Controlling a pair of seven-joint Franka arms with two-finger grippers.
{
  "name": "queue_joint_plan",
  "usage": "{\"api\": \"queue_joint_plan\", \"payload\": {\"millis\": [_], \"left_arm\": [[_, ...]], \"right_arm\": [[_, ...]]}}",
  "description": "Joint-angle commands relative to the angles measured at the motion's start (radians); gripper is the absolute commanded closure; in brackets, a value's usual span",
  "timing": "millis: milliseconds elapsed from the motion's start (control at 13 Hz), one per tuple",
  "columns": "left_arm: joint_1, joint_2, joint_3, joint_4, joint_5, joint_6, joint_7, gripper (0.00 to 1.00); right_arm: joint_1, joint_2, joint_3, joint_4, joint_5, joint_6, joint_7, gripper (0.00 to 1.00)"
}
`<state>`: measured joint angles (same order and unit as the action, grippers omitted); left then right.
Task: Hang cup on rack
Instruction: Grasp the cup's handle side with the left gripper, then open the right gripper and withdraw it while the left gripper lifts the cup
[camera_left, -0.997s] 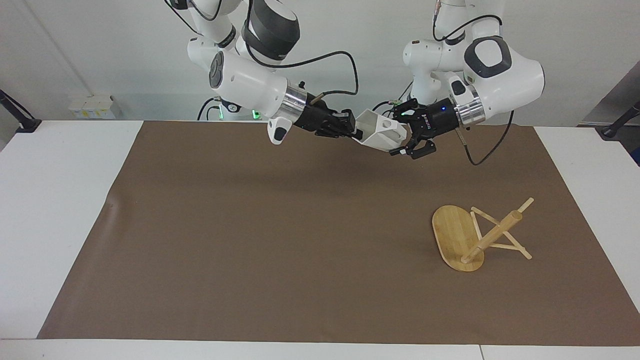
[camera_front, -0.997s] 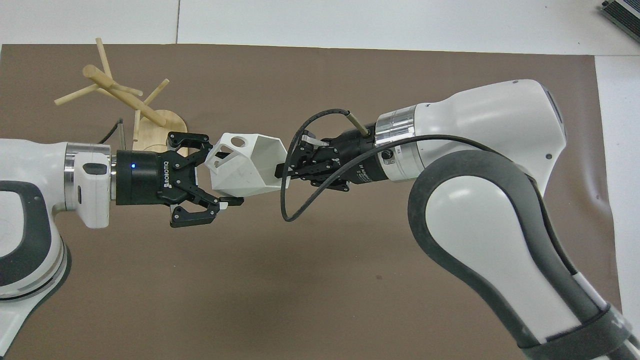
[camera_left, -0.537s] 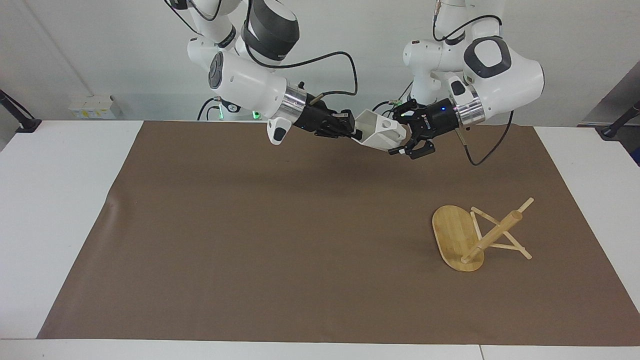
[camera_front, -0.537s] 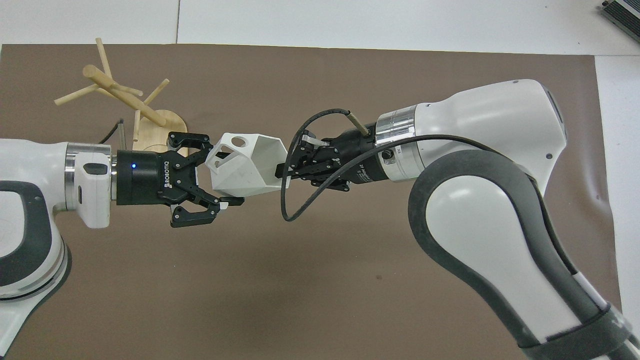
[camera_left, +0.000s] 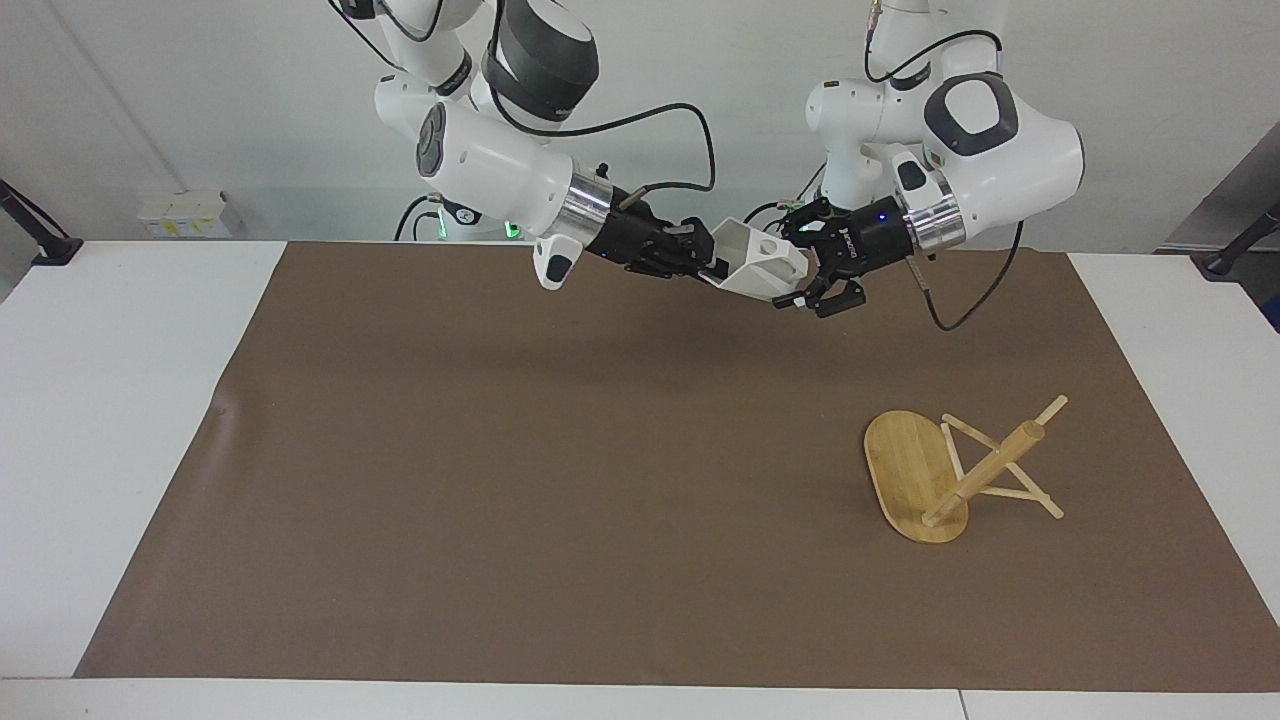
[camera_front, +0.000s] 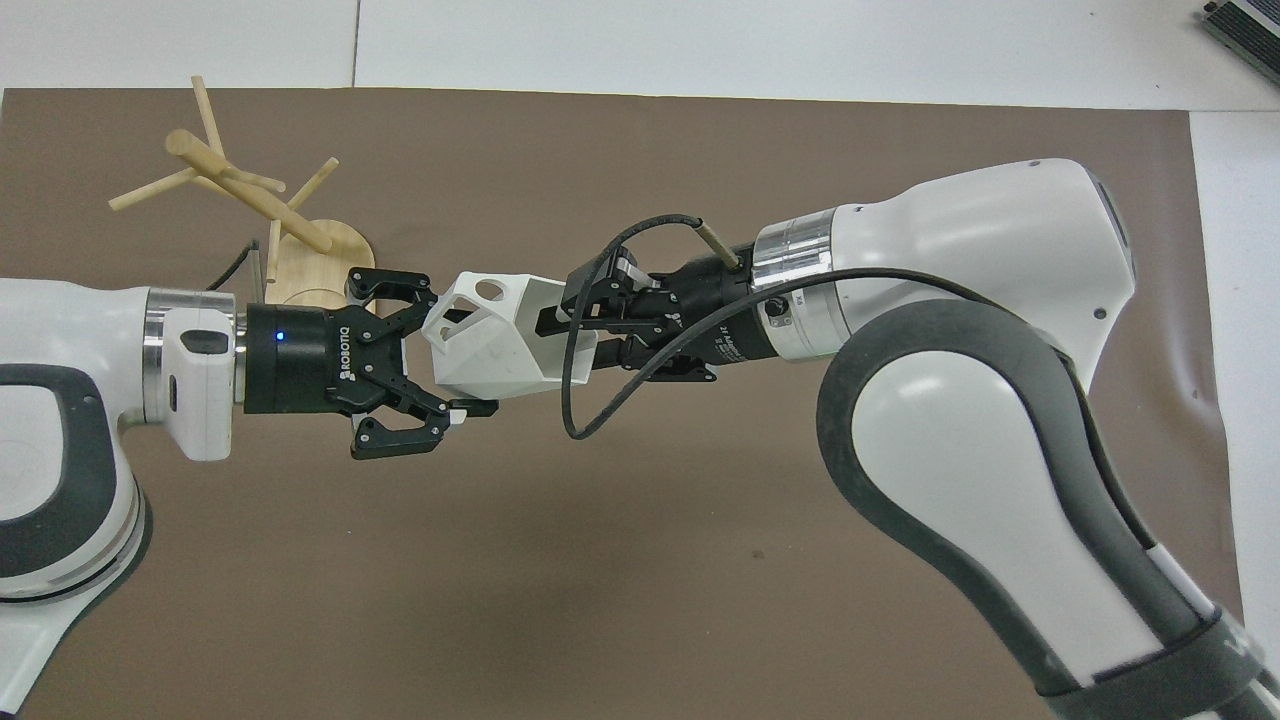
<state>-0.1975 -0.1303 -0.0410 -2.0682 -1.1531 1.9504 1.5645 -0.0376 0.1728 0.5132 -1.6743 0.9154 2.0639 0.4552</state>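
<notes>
White cup (camera_front: 495, 335), right pincer (camera_front: 570, 335) now parted

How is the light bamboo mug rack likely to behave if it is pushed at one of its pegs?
The light bamboo mug rack looks stiff yet light, so it may slide on the brown mat. Its round post rises from one end of the oval base, so a push could tip it. Its thin pegs might snap.

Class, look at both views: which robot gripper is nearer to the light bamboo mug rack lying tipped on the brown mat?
Left. The left gripper, at the white faceted cup, hangs well above the bamboo rack's base; the right gripper is at the cup's other end.
</notes>
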Motion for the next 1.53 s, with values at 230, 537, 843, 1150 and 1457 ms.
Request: {"api": "queue_joint_plan", "payload": {"millis": [230, 537, 843, 1150, 1457], "left_arm": [[-0.01, -0.029, 0.01, -0.027, -0.011, 0.012, 0.009, 1.0], [0.001, -0.067, 0.012, -0.122, 0.012, 0.071, 0.022, 1.0], [-0.013, -0.091, 0.007, -0.196, 0.035, 0.224, 0.014, 1.0], [-0.013, -0.08, -0.017, -0.239, 0.036, 0.468, 0.002, 1.0], [0.001, -0.057, -0.016, -0.233, 0.108, 0.568, -0.066, 1.0]], "right_arm": [[-0.013, -0.012, 0.013, -0.01, 0.008, 0.013, 0.013, 0.0], [-0.015, -0.013, -0.005, -0.005, -0.087, 0.021, -0.021, 0.0], [-0.015, -0.035, -0.091, -0.004, -0.191, 0.007, -0.156, 0.0], [-0.015, -0.055, -0.148, -0.002, -0.457, -0.027, -0.24, 0.0], [-0.016, -0.07, -0.22, -0.002, -0.731, -0.123, -0.298, 0.0]]}}
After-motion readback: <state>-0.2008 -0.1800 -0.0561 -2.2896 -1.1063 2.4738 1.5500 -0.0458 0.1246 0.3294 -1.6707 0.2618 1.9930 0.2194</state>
